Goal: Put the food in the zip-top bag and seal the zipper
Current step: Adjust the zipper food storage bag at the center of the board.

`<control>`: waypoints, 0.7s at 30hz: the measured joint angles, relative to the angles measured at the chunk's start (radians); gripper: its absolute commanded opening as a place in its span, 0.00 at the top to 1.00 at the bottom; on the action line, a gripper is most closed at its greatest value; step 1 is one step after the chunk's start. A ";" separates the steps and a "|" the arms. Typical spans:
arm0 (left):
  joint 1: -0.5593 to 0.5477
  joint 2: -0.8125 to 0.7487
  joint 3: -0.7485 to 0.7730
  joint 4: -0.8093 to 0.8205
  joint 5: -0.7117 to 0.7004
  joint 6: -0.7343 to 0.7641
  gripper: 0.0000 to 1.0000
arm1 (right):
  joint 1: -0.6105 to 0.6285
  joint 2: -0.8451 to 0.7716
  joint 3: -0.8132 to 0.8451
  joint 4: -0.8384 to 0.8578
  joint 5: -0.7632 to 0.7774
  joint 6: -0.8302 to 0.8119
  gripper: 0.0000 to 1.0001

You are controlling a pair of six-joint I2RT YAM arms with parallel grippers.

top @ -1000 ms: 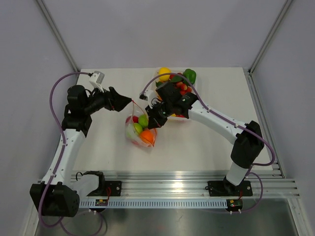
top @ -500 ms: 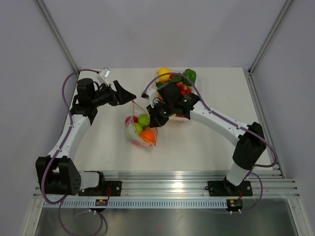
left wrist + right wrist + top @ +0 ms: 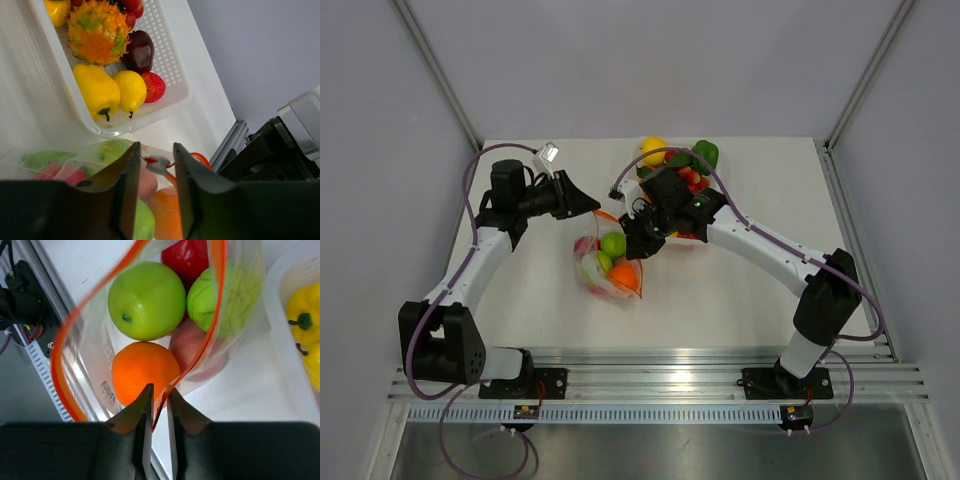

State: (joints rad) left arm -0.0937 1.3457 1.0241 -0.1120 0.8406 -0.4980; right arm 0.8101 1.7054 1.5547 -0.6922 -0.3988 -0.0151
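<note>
The clear zip-top bag (image 3: pixel 608 268) lies mid-table, its mouth open. Food inside it: a green apple (image 3: pixel 146 300), an orange (image 3: pixel 145 372), a red fruit (image 3: pixel 189 257), a pale green one (image 3: pixel 227 295) and a pink one (image 3: pixel 195 350). My right gripper (image 3: pixel 159 390) is slightly open at the bag's rim, the orange-red zipper (image 3: pixel 216 315) loose between its tips. At the bag's far corner my left gripper (image 3: pixel 154 150) has its jaws apart on either side of the small white zipper slider (image 3: pixel 158 164). A slim gap shows on each side of the slider.
A white basket (image 3: pixel 186 97) behind the bag holds more food: a yellow pepper (image 3: pixel 97 90), a lemon (image 3: pixel 131 90), a spiky orange-green fruit (image 3: pixel 97 32) and a dark one (image 3: pixel 140 50). The right arm (image 3: pixel 760 245) reaches over it. The rail (image 3: pixel 700 380) runs along the near edge.
My left arm has swung right to the bag's far corner and its jaws have narrowed around the slider. The right gripper has loosened its pinch on the rim.
</note>
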 measured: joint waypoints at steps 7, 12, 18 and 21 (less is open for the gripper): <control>-0.003 -0.049 -0.004 -0.050 -0.069 -0.029 0.92 | 0.000 -0.010 0.044 -0.038 0.065 -0.006 0.13; -0.003 -0.159 -0.023 -0.106 -0.165 -0.063 0.89 | 0.003 -0.040 0.107 -0.046 0.120 -0.005 0.12; -0.003 -0.209 -0.023 -0.148 -0.214 -0.076 0.89 | 0.024 -0.048 0.159 -0.006 0.180 -0.021 0.09; -0.003 -0.201 -0.023 -0.172 -0.221 -0.076 0.89 | 0.037 -0.010 0.208 0.006 0.181 -0.041 0.08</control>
State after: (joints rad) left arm -0.0971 1.1442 1.0008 -0.2836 0.6197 -0.5735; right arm 0.8467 1.6951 1.7622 -0.6857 -0.2176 -0.0559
